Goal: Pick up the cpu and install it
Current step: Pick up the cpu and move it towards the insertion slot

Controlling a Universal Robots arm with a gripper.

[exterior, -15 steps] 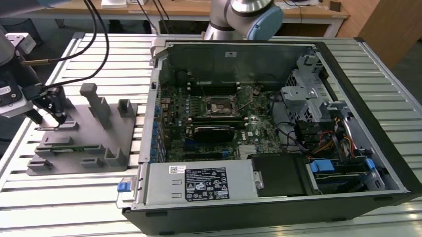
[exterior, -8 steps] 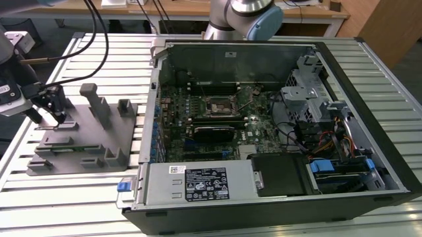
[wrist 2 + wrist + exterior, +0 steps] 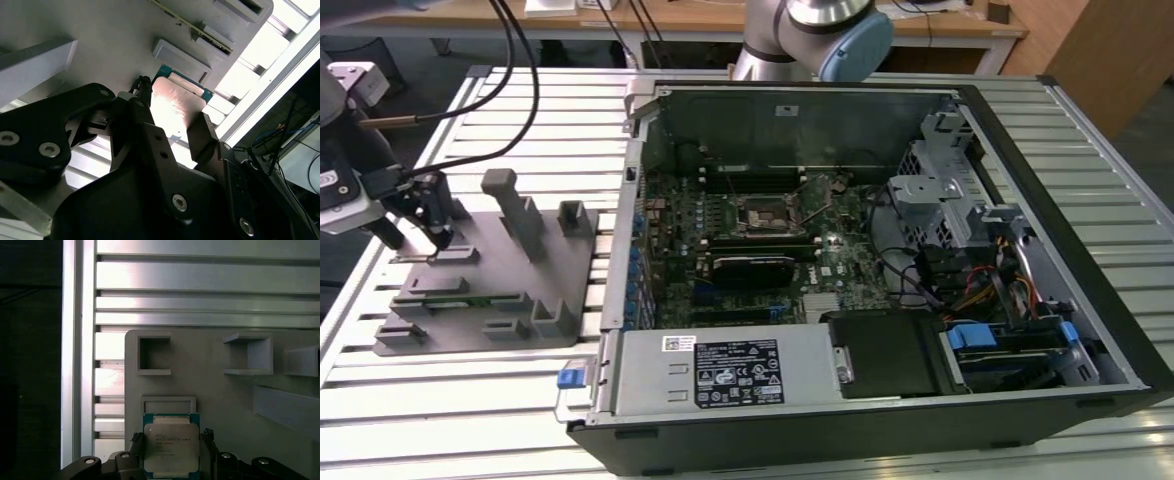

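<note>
The cpu (image 3: 171,447), a flat square chip with a silver top and a green edge, lies flat on the grey fixture plate (image 3: 225,395) against a small raised stop. My gripper (image 3: 171,439) is down over the chip with one black finger close on each of two opposite sides. No gap shows at the fingers, so the gripper looks closed on the chip. In the second wrist view the cpu (image 3: 175,107) shines between the fingers (image 3: 202,132). In the exterior view my gripper (image 3: 420,245) stands at the far corner of the fixture plate (image 3: 494,290), on that view's left.
An open computer case (image 3: 881,250) lies at the exterior view's right, with the motherboard socket (image 3: 765,213) near its middle and a black heatsink block (image 3: 754,268) in front of it. Upright grey posts (image 3: 520,215) rise from the fixture plate. The table is ribbed aluminium.
</note>
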